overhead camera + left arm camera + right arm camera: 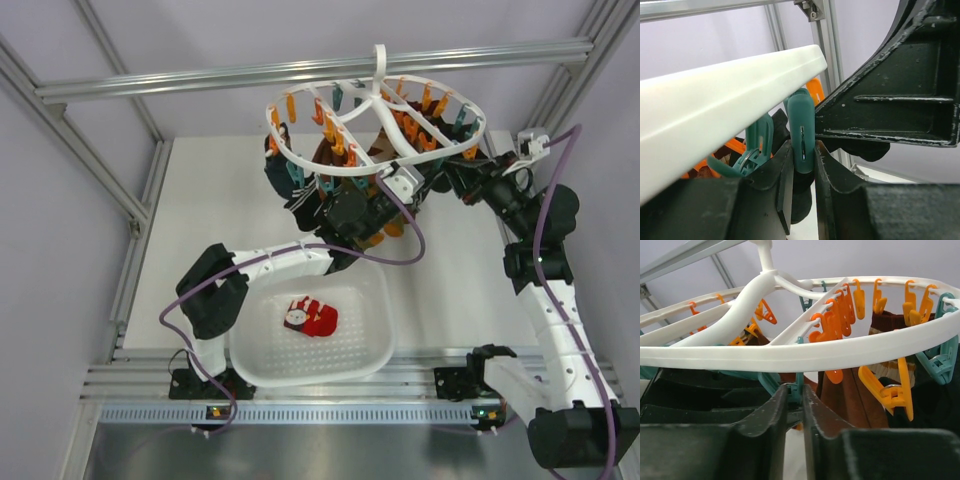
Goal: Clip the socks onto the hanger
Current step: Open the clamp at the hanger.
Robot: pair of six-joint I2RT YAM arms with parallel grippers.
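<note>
Snugly under hanger point(715, 100): left pincer point(803, 156), clip point(800, 112)

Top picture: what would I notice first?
The big white hanger with orange and teal clips, hanging high at the back. Then the red socks, bunched in the white basket near the front. The left arm and right arm reach up under the hanger, each with jaws pinching a teal clip.
</note>
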